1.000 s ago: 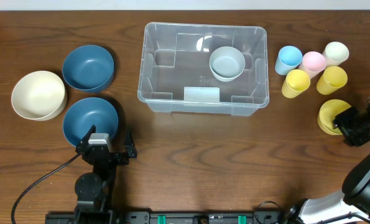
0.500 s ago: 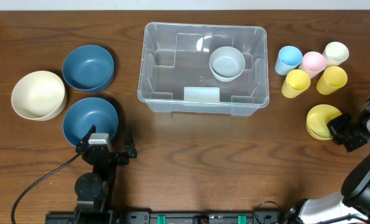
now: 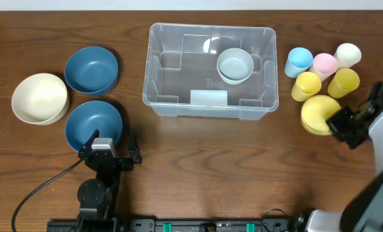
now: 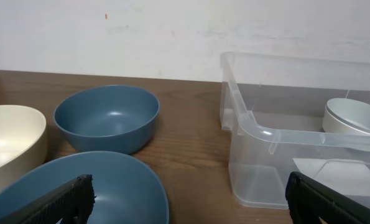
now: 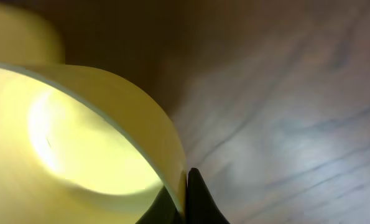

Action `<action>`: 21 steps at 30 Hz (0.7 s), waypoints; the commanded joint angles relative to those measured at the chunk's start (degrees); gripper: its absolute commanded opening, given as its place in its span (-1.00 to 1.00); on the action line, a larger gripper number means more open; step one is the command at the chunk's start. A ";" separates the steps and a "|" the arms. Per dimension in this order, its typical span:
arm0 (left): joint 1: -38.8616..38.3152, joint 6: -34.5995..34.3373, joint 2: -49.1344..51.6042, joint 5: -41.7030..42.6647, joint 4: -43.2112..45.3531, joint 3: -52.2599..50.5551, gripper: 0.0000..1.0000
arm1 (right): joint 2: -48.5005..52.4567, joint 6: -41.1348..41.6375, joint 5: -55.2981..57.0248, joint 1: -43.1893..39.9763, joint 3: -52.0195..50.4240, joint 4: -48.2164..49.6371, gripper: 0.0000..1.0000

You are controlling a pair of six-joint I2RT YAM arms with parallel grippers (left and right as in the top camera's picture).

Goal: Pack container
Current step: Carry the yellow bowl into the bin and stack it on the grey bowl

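Looking from overhead, we log the large clear plastic rectangular container point(image 3: 178, 87) at table centre, toward the far edge, upright and open-topped. Inside it, toward the right rear, sits one pale grey-blue round bowl point(image 3: 235, 65); a white rectangular label point(image 3: 208, 98) shows at its near wall.

Right gripper point(image 3: 341, 120): closed on the rim of the yellow plastic bowl point(image 3: 317, 114), to the right of the container and apart from it. In the right wrist view the dark fingertips point(image 5: 200, 199) pinch the bowl's thin yellow wall point(image 5: 79, 143), one on either side. We cannot tell whether the bowl is clear of the wooden table point(image 3: 197, 167). From above, its outline meets that of the nearer yellow cup point(image 3: 306, 86).

Left gripper point(image 3: 111, 149): jaws spread wide, gripping nothing, near the front edge, just beside one dark blue round bowl point(image 3: 93, 124). Its wrist view frames this bowl point(image 4: 110, 186), a second dark blue bowl point(image 4: 107, 118), part of the cream bowl point(image 4: 10, 146) and the container's left end point(image 4: 259, 134).

Behind the held bowl we note four more cups: light blue point(image 3: 298, 61), pink point(image 3: 324, 64), cream point(image 3: 347, 55), yellow point(image 3: 343, 82).
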 commanded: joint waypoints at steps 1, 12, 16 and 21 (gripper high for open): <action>0.24 -0.33 -0.33 -0.52 -2.10 -1.09 0.96 | -10.84 -1.42 -2.27 4.28 3.39 -1.55 -0.98; 0.24 -0.33 -0.33 -0.50 -2.10 -1.09 0.96 | -25.16 -3.87 6.21 30.32 11.72 2.75 -0.97; 0.24 -0.33 -0.33 -0.52 -2.08 -1.09 0.96 | -18.95 -3.98 10.05 37.51 16.31 4.33 -0.97; 0.24 -0.33 -0.33 -0.50 -2.08 -1.09 0.96 | -6.62 -4.31 11.32 39.58 25.75 4.31 -0.97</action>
